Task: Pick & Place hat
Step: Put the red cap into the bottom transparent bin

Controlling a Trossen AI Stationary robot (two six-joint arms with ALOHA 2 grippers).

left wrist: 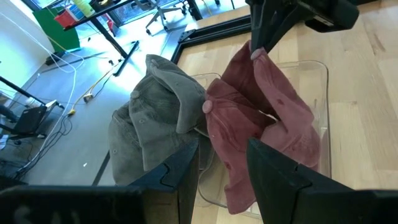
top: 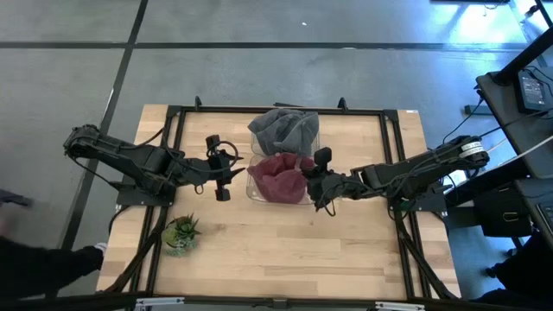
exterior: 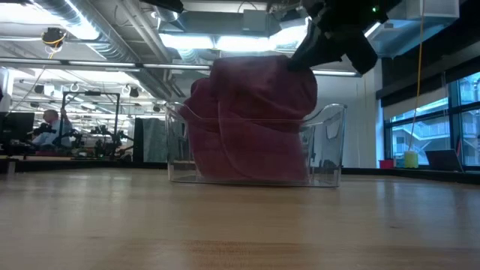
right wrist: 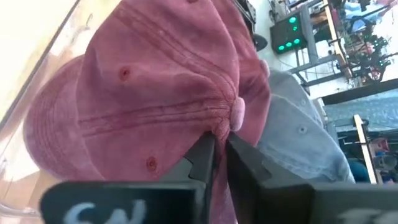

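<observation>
A dark red cap sits in a clear plastic bin at the table's middle; it also shows in the low view. A grey cap lies against the bin's far side. My right gripper is at the bin's right side, shut on the red cap. My left gripper hovers left of the bin, open, touching nothing. My right gripper pinches a fold of the red cap's crown right beside the top button, between its two fingers. It comes slanting down from the table's right. The crown is drawn up at the held point; the cap's lower part stays inside the bin.
A small potted plant stands near the table's near-left corner. A black metal frame runs along the table's edges. Bare wood lies between the bin and the near edge.
</observation>
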